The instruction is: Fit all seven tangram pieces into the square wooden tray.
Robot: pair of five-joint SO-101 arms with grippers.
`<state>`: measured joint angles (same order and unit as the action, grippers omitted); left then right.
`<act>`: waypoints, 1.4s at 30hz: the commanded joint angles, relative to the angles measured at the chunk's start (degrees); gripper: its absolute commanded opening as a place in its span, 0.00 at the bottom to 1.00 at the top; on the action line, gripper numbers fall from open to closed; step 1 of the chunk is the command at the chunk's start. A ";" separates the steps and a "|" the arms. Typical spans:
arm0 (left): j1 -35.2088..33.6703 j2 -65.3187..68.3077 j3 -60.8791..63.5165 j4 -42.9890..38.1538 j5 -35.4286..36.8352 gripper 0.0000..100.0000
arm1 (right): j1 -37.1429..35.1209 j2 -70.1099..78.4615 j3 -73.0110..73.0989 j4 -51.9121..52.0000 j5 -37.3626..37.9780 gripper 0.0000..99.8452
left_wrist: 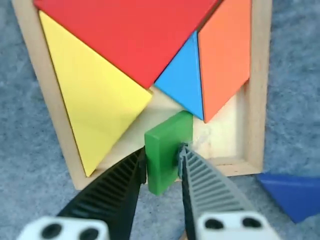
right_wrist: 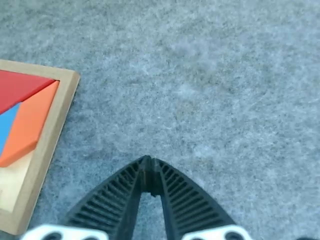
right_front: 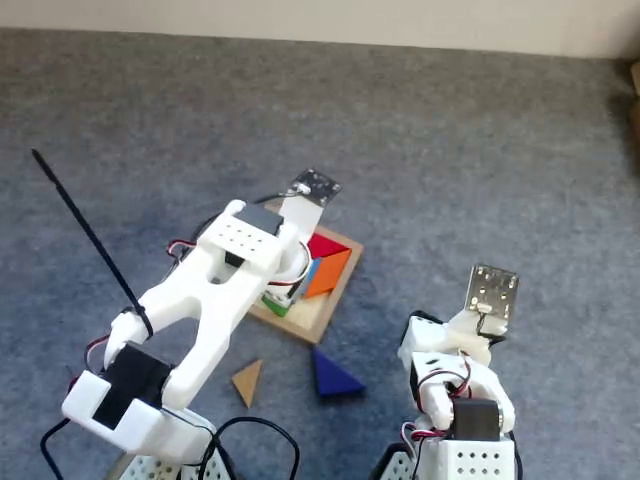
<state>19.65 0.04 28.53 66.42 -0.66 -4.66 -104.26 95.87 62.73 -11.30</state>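
Four of seven flat in the tray (left_wrist: 257, 100), green square (left_wrist: 167, 145) clamped on edge in the left pincer (left_wrist: 162, 154) at its bare corner, dark blue triangle (right_front: 333, 376) and tan triangle (right_front: 247, 380) loose on the tabletop (right_front: 480, 150), right pincer (right_wrist: 150, 167) closed, empty.

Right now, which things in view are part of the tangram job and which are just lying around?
Job: wooden tray; red triangle, yellow triangle, light blue triangle, orange piece, all in it; green square in the left gripper; dark blue triangle, tan triangle on the carpet.
Fixed to the left arm, not lying about: black rod.
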 commanded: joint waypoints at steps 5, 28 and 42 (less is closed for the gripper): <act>1.10 -2.77 -2.07 0.62 -4.22 0.12 | 0.57 -1.01 6.90 -1.27 0.79 0.01; 0.57 -2.95 -10.42 -0.62 -16.44 0.28 | 0.57 -1.01 6.90 -1.27 0.79 0.01; -8.04 -17.36 -13.23 19.43 -16.00 0.13 | 0.57 -1.01 6.90 -1.27 0.79 0.01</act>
<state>14.37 -11.82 12.88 84.44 -17.10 -4.66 -104.26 95.87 62.73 -11.30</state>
